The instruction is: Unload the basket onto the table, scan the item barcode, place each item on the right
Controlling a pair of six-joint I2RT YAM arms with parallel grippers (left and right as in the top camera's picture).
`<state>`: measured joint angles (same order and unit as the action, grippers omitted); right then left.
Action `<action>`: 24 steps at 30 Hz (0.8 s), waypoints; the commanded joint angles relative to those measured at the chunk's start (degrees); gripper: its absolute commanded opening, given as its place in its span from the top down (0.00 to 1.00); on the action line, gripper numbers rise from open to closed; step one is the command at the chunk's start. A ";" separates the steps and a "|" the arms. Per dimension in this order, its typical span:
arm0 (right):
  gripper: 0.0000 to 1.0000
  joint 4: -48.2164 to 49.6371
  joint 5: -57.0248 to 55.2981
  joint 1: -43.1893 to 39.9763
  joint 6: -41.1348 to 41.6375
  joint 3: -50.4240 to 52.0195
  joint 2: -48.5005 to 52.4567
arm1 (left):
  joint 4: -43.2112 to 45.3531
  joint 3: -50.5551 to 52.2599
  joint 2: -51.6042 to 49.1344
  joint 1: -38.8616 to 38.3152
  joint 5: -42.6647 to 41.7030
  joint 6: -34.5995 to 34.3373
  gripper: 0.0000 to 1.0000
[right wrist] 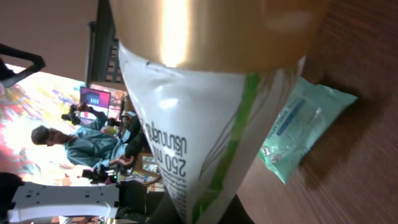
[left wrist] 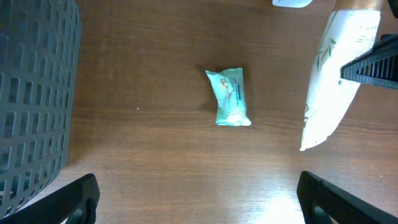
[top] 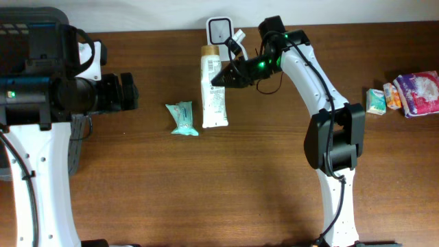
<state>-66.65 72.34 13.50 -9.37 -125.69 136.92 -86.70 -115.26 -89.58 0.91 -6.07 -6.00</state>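
Note:
A white tube [top: 214, 92] with a gold cap is held up in the air over the table's back middle. My right gripper [top: 223, 77] is shut on its upper part. In the right wrist view the tube [right wrist: 205, 124] fills the frame, its gold cap [right wrist: 211, 31] at the top and dark fingers [right wrist: 168, 208] hugging it at the bottom edge. A barcode shows on it. A small white device with a dark window [top: 219, 29] stands just behind the cap. My left gripper [top: 127, 92] hangs open at the far left, and its view shows the tube [left wrist: 333, 81] from the side.
A teal packet [top: 182, 118] lies left of the tube, also in the left wrist view as the teal packet [left wrist: 229, 98]. A dark mesh basket [left wrist: 34, 99] stands at the left edge. Small packets [top: 418, 92] sit at the far right.

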 commanded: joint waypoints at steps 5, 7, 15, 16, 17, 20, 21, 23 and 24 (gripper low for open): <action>0.96 -0.87 0.87 -0.39 -0.70 -1.66 -2.21 | 0.09 -0.11 0.20 -0.11 -0.59 0.70 0.01; 0.96 -0.87 0.87 -0.39 -0.70 -1.66 -2.21 | 0.11 -0.11 0.20 -0.11 -0.59 0.70 0.01; 0.96 -0.90 0.85 -0.39 -0.68 -1.66 -2.21 | 0.09 -0.11 0.20 -0.11 -0.59 0.70 0.01; 0.96 -0.90 0.87 -0.37 -0.70 -1.66 -2.21 | 0.11 -0.11 0.20 -0.11 -0.59 0.70 0.01; 0.96 -0.90 0.85 -0.39 -0.70 -1.66 -2.21 | 0.09 -0.11 0.20 -0.11 -0.59 0.70 0.01; 0.96 -1.95 -10.67 -0.37 1.01 -1.66 -2.21 | 0.09 -0.11 0.20 -0.11 -0.59 0.70 0.01; 0.96 -2.29 -23.80 -0.11 7.67 -1.66 -2.21 | 0.09 -0.11 0.20 -0.11 -0.59 0.70 0.01; 0.96 -4.81 -46.25 0.70 16.94 -1.66 -2.21 | 0.11 -0.11 0.20 -0.11 -0.59 0.70 0.01; 0.96 -6.80 -56.19 1.38 19.56 -1.66 -2.21 | 0.09 -0.11 0.20 -0.11 -0.59 0.70 0.01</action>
<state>-71.53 36.82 13.82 2.04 -125.78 136.90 -86.70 -115.26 -89.58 0.91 -6.07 -6.00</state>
